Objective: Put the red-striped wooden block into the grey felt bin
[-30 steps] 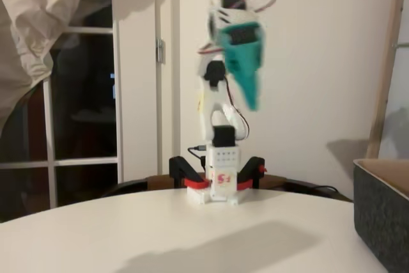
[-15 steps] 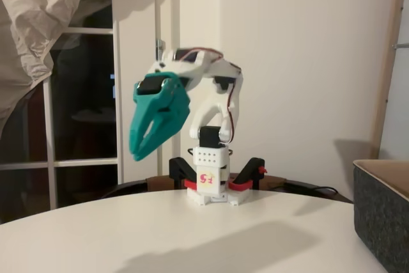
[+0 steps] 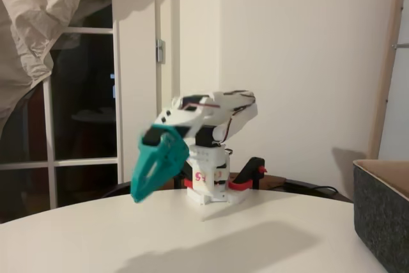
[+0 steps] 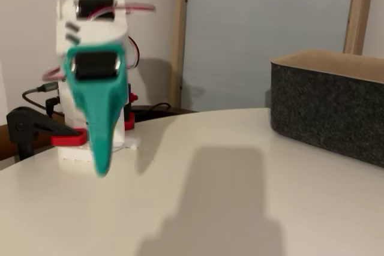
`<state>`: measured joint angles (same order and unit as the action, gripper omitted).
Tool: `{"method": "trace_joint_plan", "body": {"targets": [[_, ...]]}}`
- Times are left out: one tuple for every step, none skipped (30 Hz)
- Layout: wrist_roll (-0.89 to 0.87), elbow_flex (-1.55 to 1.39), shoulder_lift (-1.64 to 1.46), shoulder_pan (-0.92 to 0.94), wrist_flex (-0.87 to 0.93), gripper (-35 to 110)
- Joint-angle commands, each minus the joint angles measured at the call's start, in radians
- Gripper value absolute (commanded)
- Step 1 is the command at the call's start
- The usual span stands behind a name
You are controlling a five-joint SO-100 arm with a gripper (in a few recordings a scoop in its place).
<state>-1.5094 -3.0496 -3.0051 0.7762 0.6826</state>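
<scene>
The teal gripper [image 3: 138,195] points down and to the left, its tip just above the white table [image 3: 211,241]. Its fingers meet in a single point, shut, with nothing held between them. Seen front-on in the other fixed view, the gripper [image 4: 101,171] hangs as a narrow blurred wedge in front of the arm's white base. The grey felt bin [image 3: 383,218] stands at the right edge of the table, far from the gripper. Its dark speckled wall and tan inner face [image 4: 329,109] show in both fixed views. The red-striped wooden block is out of view.
Black-and-red clamps [image 3: 250,174] hold the arm's base [image 3: 208,187] at the table's far edge. A black cable [image 4: 37,95] runs behind the base. A glass door [image 3: 80,107] and a wall stand behind the table.
The arm has folded down from a raised pose. The gripper swung to the left and dropped close to the table top.
</scene>
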Motion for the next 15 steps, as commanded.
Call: {"method": "trace_joint_plan", "body": {"targets": [[-0.029, -0.08, -0.107, 0.028, -0.011, 0], [-0.034, -0.095, -0.126, 0.034, -0.008, 0], [-0.041, -0.095, -0.132, 0.04, -0.008, 0], [-0.057, -0.095, -0.146, 0.051, -0.008, 0], [-0.064, -0.095, -0.158, 0.063, -0.006, 0], [-0.071, -0.095, -0.169, 0.077, -0.005, 0], [-0.071, -0.095, -0.175, 0.086, 0.0, 0], [-0.066, -0.095, -0.184, 0.092, 0.015, 0], [-0.06, -0.095, -0.193, 0.097, 0.034, 0], [-0.054, -0.095, -0.198, 0.097, 0.058, 0], [-0.044, -0.095, -0.202, 0.097, 0.095, 0], [-0.044, -0.095, -0.206, 0.094, 0.118, 0], [-0.046, -0.095, -0.207, 0.091, 0.141, 0], [-0.051, -0.095, -0.21, 0.089, 0.158, 0], [-0.054, -0.095, -0.213, 0.089, 0.17, 0]]}}
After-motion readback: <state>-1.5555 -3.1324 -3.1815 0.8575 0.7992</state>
